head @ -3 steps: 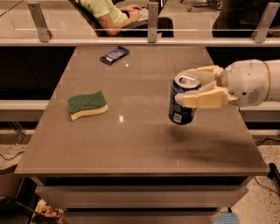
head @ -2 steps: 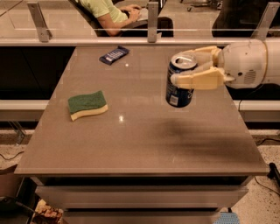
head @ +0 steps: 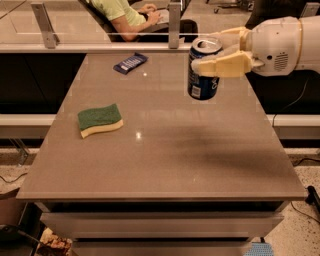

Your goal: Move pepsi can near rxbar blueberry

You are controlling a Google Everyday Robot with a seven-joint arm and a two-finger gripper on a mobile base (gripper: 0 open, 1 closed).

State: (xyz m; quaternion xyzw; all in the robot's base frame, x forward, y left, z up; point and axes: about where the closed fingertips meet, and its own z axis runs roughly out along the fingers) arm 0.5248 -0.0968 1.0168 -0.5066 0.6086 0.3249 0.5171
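Note:
My gripper (head: 216,54) reaches in from the right and is shut on the pepsi can (head: 202,80), a dark blue can with a silver top and a white label patch. The can hangs upright above the far right part of the brown table (head: 165,150). One cream finger (head: 225,65) crosses the can's front, the other sits behind its top. The rxbar blueberry (head: 130,62), a flat navy bar with white lettering, lies on the table near the far edge, to the left of the can and apart from it.
A green-and-yellow sponge (head: 100,120) lies on the left of the table. A glass rail with metal posts (head: 173,22) runs along the far edge. A seated person (head: 125,15) is behind it.
My gripper has carried the can up and toward the far edge, slightly to the left. The bar and the sponge have not moved.

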